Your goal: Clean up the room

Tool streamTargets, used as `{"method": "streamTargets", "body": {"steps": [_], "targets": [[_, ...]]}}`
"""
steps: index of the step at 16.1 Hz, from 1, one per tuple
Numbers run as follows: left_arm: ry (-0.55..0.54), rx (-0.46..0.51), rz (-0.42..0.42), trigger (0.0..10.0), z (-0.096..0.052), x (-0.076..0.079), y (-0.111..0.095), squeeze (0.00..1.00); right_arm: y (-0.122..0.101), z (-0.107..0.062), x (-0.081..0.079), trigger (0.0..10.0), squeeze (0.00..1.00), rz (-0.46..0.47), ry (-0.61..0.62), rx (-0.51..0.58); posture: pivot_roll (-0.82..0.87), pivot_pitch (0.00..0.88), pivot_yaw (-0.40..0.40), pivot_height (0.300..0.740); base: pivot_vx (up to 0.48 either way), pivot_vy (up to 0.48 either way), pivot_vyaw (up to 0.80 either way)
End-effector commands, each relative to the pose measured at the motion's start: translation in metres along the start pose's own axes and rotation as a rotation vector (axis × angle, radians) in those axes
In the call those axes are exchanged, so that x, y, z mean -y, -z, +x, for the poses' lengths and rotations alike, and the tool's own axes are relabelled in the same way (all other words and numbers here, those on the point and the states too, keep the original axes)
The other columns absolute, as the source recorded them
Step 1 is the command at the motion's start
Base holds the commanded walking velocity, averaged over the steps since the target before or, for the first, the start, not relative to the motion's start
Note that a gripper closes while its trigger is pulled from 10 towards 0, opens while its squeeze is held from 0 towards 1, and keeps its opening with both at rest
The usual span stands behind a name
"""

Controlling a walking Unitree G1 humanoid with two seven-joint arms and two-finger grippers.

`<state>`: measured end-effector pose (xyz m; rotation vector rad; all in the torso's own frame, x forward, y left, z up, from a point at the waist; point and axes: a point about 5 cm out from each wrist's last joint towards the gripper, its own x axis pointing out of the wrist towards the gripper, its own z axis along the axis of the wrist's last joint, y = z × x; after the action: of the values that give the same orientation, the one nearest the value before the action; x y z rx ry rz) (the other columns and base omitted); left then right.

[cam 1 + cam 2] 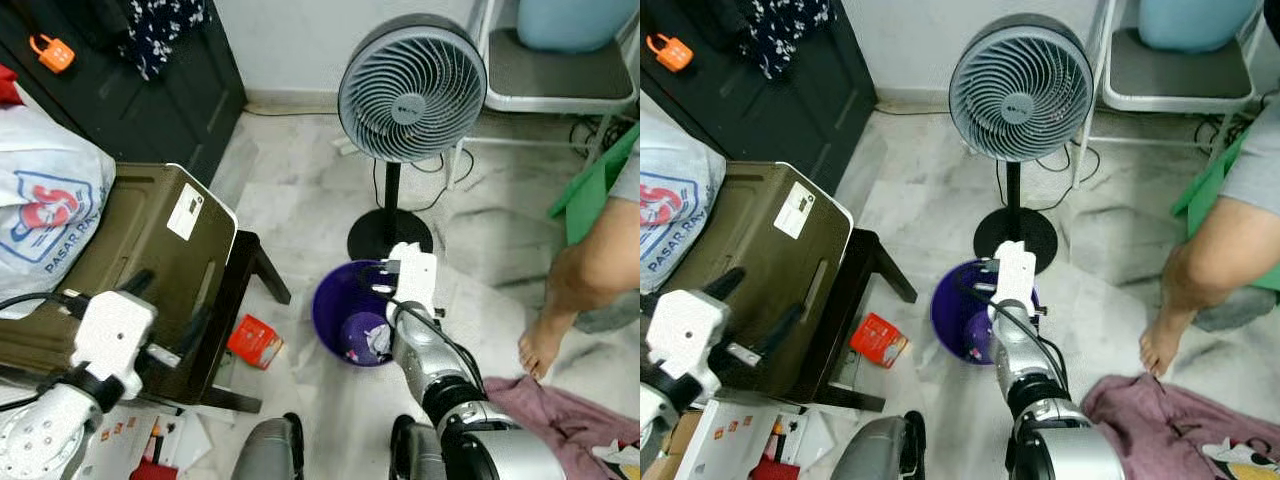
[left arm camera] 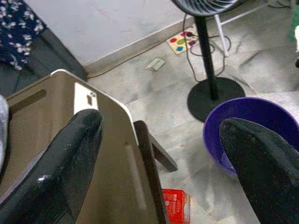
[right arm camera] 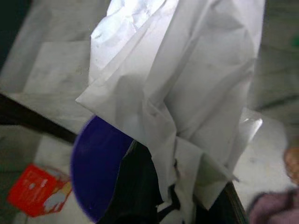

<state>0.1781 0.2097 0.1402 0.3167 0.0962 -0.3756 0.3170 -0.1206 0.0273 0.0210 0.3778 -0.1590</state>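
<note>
The right gripper [image 3: 187,205] was clamped on a crumpled white paper [image 3: 187,88], held just over the purple bin [image 1: 335,300] so it would fall inside. The left gripper [image 2: 163,163] hung spread apart above the brown box [image 1: 140,250], idle.

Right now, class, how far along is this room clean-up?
Done: some rubbish already lies in the purple bin. In hand: the right gripper, above the bin, holds crumpled white paper. Left: the red packet and pink cloth lie on the floor; the left gripper is open.
</note>
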Motion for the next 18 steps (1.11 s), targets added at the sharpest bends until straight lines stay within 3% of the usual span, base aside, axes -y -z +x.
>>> {"method": "streamTargets", "body": {"steps": [1, 8, 9, 10, 18], "targets": [[0.018, -0.042, 0.005, 10.0, -0.005, -0.001, 0.004, 0.0, 0.006, -0.002, -0.004, 10.0, 0.0, 0.012, 0.003, -0.026, 0.35, 0.267, 0.192, 0.74, 0.0, 0.0, 0.0], [0.034, -0.074, -0.006, 10.0, -0.007, 0.001, 0.006, 0.0, 0.005, -0.002, -0.008, 10.0, 0.0, 0.053, -0.002, -0.018, 0.35, 0.263, 0.206, 0.74, 0.0, 0.0, 0.0], [0.034, -0.075, -0.008, 10.0, -0.007, 0.002, 0.006, 0.0, 0.004, -0.002, -0.008, 10.0, 0.62, 0.086, -0.004, -0.017, 0.35, 0.263, 0.206, 0.74, 0.0, 0.0, 0.0], [0.034, -0.076, -0.009, 10.0, -0.007, 0.001, 0.007, 0.0, 0.003, -0.001, -0.008, 10.0, 1.0, 0.075, -0.005, -0.007, 0.35, 0.265, 0.208, 0.74, 0.0, 0.0, 0.0], [0.014, -0.09, -0.004, 10.0, -0.003, -0.002, 0.009, 0.0, 0.004, -0.002, -0.012, 10.0, 1.0, 0.083, -0.02, -0.008, 0.34, 0.263, 0.216, 0.74, 0.0, 0.0, 0.0]]}}
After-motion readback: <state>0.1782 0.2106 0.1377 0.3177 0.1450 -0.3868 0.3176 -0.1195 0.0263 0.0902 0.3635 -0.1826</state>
